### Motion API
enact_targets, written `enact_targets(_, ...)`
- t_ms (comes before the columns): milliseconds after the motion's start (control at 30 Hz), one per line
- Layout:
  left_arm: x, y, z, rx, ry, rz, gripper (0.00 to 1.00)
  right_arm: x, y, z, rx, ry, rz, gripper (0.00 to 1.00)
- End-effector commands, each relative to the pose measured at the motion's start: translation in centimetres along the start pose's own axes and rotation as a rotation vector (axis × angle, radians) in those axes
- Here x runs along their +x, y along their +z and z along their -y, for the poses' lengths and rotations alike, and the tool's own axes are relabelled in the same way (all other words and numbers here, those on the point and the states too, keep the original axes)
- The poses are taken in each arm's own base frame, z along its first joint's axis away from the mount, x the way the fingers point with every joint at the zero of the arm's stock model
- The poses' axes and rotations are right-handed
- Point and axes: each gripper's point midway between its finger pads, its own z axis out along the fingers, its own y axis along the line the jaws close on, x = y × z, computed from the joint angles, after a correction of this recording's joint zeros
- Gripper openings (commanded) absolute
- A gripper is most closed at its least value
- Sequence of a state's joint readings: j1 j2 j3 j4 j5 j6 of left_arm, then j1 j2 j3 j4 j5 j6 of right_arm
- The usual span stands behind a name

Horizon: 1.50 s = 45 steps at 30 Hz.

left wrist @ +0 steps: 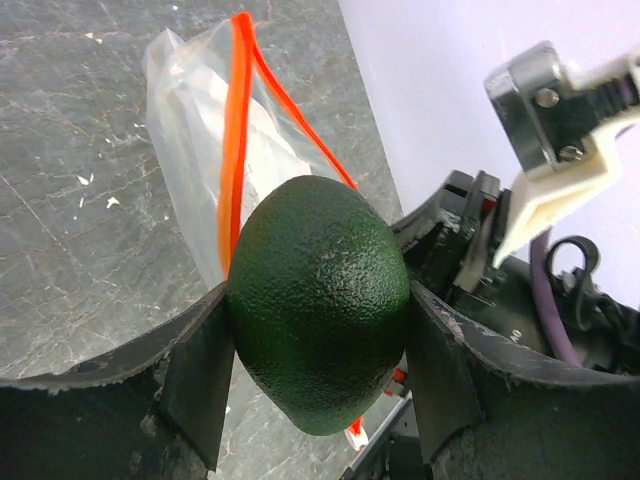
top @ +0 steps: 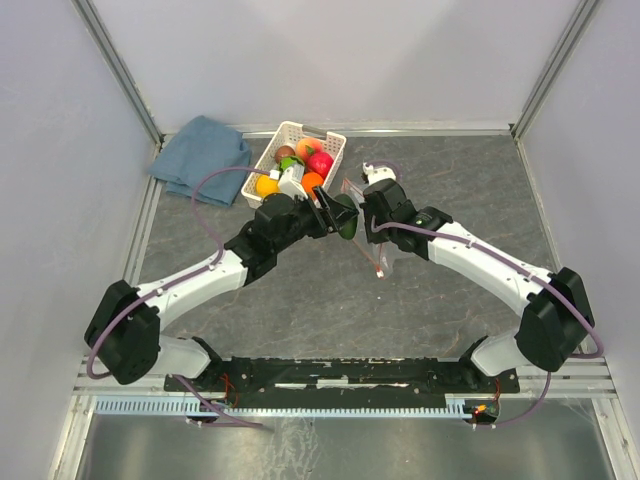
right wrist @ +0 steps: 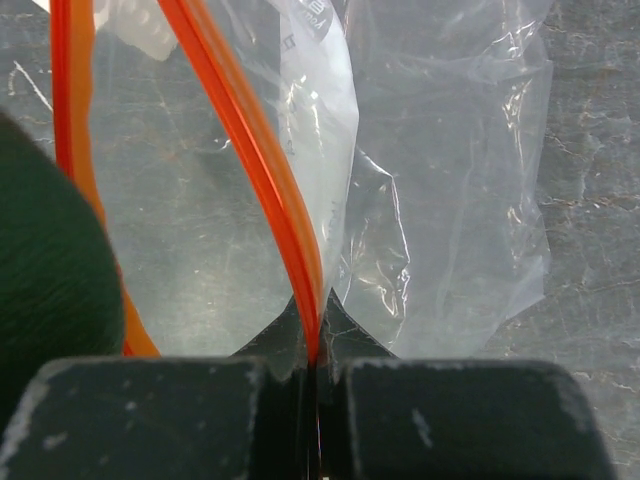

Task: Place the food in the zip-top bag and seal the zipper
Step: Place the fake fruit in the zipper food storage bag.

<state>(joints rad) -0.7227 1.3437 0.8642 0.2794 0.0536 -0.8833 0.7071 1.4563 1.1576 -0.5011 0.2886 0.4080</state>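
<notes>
My left gripper [left wrist: 318, 345] is shut on a dark green toy fruit [left wrist: 318, 300], held at the open mouth of the clear zip-top bag [left wrist: 195, 150]; it shows in the top view [top: 344, 216] too. My right gripper [right wrist: 314, 345] is shut on the bag's orange-red zipper [right wrist: 255, 150], pinching one lip and holding the mouth open. The green fruit shows at the left edge of the right wrist view [right wrist: 45, 280]. The bag [top: 378, 250] hangs below the right gripper [top: 366, 212]. The other food [top: 303, 165] lies in the white basket [top: 333, 142].
A blue folded cloth [top: 200, 158] lies at the back left beside the basket. Grey walls and metal posts close in the back and sides. Both arms meet over the middle of the dark table [top: 300, 300].
</notes>
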Motion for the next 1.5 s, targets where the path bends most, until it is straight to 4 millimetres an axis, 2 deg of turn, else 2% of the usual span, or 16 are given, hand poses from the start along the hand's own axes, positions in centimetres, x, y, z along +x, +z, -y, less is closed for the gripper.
enact_targets(0,-1.4,0.8,0.4,0.007,-0.031,0.079,0.24,-2.8,-1.4,-1.7,-0.078,0.055,0.095,0.02)
enact_targets(233,-0.3,1.7,-3.5,-0.164,0.002,0.054,0.24,-3.3,-2.4,-2.3,-0.125,0.066,0.117,0.02)
enact_targets(367,-0.4,1.7,-4.5,-0.218,0.029,0.056,0.24,-3.6,-3.0,-2.7,-0.157,0.07,0.132,0.02)
enact_targets(667,-0.3,1.6,-2.0,-0.148,0.028,0.032,0.29,-2.8,-1.9,-4.2,-0.199,0.057,0.099,0.02)
enact_targets(767,-0.9,1.3,-1.3,-0.135,0.024,0.045,0.29,-2.6,-1.7,-4.7,-0.205,0.047,0.09,0.01)
enact_targets(1100,-2.0,0.7,-1.2,-0.166,-0.008,0.083,0.3,-1.9,-1.5,-5.9,-0.23,0.025,0.073,0.02)
enact_targets(1300,-3.4,-0.5,-1.1,-0.189,-0.023,0.146,0.3,-1.7,-1.7,-5.8,-0.225,0.024,0.075,0.02)
enact_targets(1467,-3.2,-0.3,-0.8,-0.168,-0.056,0.144,0.3,-1.9,-1.9,-6.4,-0.249,0.02,0.08,0.02)
